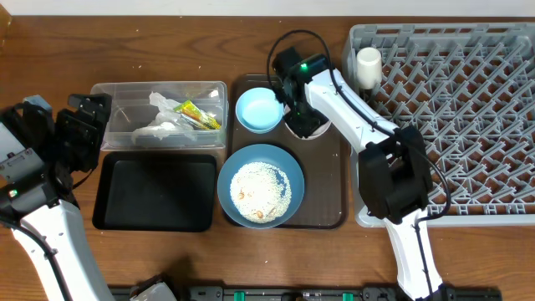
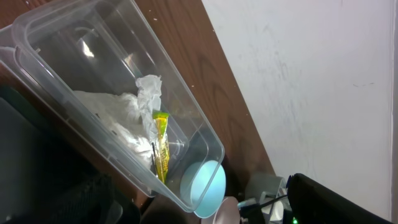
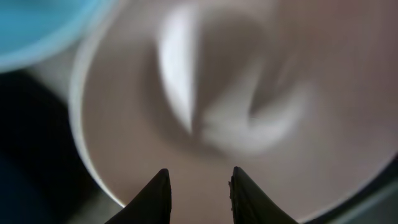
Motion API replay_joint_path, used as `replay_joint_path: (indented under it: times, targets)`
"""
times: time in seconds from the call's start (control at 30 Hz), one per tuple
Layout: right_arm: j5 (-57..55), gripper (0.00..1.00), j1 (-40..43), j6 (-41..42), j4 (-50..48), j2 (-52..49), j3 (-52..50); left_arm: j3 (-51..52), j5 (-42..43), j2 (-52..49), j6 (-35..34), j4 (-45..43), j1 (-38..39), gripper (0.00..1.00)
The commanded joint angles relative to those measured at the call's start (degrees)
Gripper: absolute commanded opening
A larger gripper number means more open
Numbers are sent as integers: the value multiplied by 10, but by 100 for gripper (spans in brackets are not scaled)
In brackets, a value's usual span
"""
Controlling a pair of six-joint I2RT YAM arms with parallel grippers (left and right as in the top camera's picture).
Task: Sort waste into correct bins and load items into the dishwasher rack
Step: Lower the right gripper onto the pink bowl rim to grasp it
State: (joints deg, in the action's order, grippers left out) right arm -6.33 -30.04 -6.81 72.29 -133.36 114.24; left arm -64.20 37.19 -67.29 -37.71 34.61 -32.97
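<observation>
Blue, the large bowl (image 1: 285, 159) of rice scraps (image 1: 259, 191) is set nearest. Behind it, the small pink bowl (image 3: 249, 124) is seen close beneath the right gripper (image 3: 198, 179), jaws narrowly parted, nothing clasped. The left gripper (image 1: 88, 130) is spread wide beside the clear tub (image 1: 159, 87).
</observation>
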Motion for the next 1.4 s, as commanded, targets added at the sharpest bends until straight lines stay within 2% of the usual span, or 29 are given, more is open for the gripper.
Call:
replay_joint_path:
  times: [0.0, 0.23, 0.53, 0.67, 0.97, 1.37]
  targets:
    - [-19, 29, 12, 30, 25, -8, 0, -5, 5, -1, -1, 1, -3, 91]
    - [-64, 29, 27, 66, 55, -8, 0, -5, 5, -1, -1, 1, -3, 91]
    - [-59, 29, 45, 81, 48, 0, 1, -5, 5, -1, -1, 1, -3, 91]
    - [-22, 28, 45, 75, 26, 20, 10, -5, 5, -1, -1, 1, -3, 91]
    - [158, 29, 41, 63, 29, 78, 21, -5, 5, -1, -1, 1, -3, 91]
    - [133, 29, -6, 40, 5, 76, -27, -5, 5, -1, -1, 1, -3, 91]
